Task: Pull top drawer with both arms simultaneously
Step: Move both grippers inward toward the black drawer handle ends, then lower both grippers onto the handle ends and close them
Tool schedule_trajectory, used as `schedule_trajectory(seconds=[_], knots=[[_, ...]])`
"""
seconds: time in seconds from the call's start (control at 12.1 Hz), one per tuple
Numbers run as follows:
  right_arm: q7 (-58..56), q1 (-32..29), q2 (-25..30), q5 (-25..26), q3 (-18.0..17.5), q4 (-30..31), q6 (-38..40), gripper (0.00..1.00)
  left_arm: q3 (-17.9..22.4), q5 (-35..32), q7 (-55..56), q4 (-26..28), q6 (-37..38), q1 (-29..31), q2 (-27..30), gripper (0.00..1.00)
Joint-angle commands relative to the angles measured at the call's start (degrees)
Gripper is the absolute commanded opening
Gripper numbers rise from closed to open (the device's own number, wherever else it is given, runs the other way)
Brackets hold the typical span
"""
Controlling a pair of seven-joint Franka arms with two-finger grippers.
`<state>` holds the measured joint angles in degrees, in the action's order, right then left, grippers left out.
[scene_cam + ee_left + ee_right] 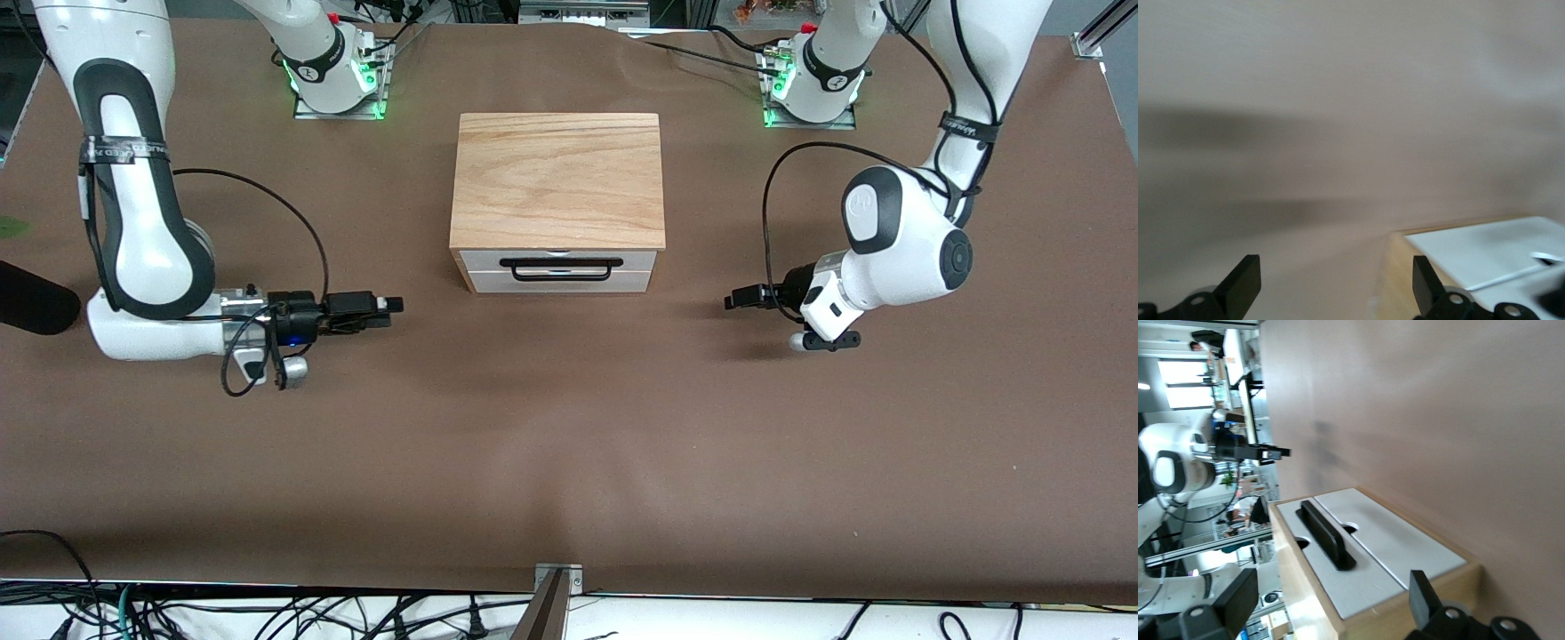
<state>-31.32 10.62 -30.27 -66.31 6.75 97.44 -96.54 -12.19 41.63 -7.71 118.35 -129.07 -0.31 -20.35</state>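
Note:
The top drawer (558,259) is shut, its white front flush under the cabinet's light-wood top (558,180). Its thin black handle (560,269) is untouched. My right gripper (394,305) is open and empty, high over the brown table cover, toward the right arm's end of the cabinet and pointing at it. My left gripper (731,301) is open and empty, low over the cover toward the left arm's end. In the right wrist view the drawer front (1361,590) and handle (1326,535) lie ahead of the open right gripper (1333,581). The left wrist view shows the open left gripper (1335,267) and a white front panel (1485,250).
A lower white drawer front (558,281) sits under the top one. The brown cover (569,444) spreads wide in front of the cabinet. The arm bases (338,80) (809,89) stand at the table's edge farthest from the front camera. Cables hang along the nearest edge.

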Motion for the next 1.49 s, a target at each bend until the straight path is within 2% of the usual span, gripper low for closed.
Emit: schedule_trajectory(seconds=[0.0, 0.25, 0.58, 0.83, 0.99, 1.16, 1.32, 1.4], knots=[[-4.2, 2.0, 1.4, -5.6, 0.1, 3.8, -1.2, 1.0, -0.8, 16.2, -15.4, -0.9, 0.5, 1.0, -3.0, 1.0], [-12.6, 5.1, 0.5, -13.7, 0.1, 8.7, -3.3, 1.0, -1.2, 30.1, -31.1, -0.8, 4.7, 2.0, -5.1, 1.0], [-26.4, 8.9, -3.8, -23.0, 0.1, 12.6, -4.4, 1.0, -1.6, 46.3, -47.4, -1.1, 15.7, 2.2, -9.8, 1.0], [-30.9, 11.2, -5.6, -27.8, 0.1, 13.2, -4.0, 1.0, -4.2, 55.9, -58.7, -1.1, 15.8, 1.5, -12.4, 1.0], [-32.1, 12.8, -5.9, -30.1, 0.1, 13.6, -4.4, 1.0, -6.4, 59.8, -61.6, -1.1, 15.7, 1.2, -13.2, 0.97], [-35.1, 13.4, -5.9, -32.4, -0.4, 15.1, -4.2, 1.0, -7.8, 60.0, -61.6, -1.1, 15.5, 1.2, -13.3, 0.91], [-36.3, 13.5, -5.9, -32.5, -0.8, 15.8, -3.8, 1.0, -8.3, 60.1, -63.5, -1.0, 15.3, 0.4, -13.6, 0.77], [-36.4, 13.4, -5.9, -32.5, -0.9, 15.8, -3.8, 1.0, -9.0, 60.4, -63.7, -1.0, 15.3, 0.2, -14.2, 0.76]])
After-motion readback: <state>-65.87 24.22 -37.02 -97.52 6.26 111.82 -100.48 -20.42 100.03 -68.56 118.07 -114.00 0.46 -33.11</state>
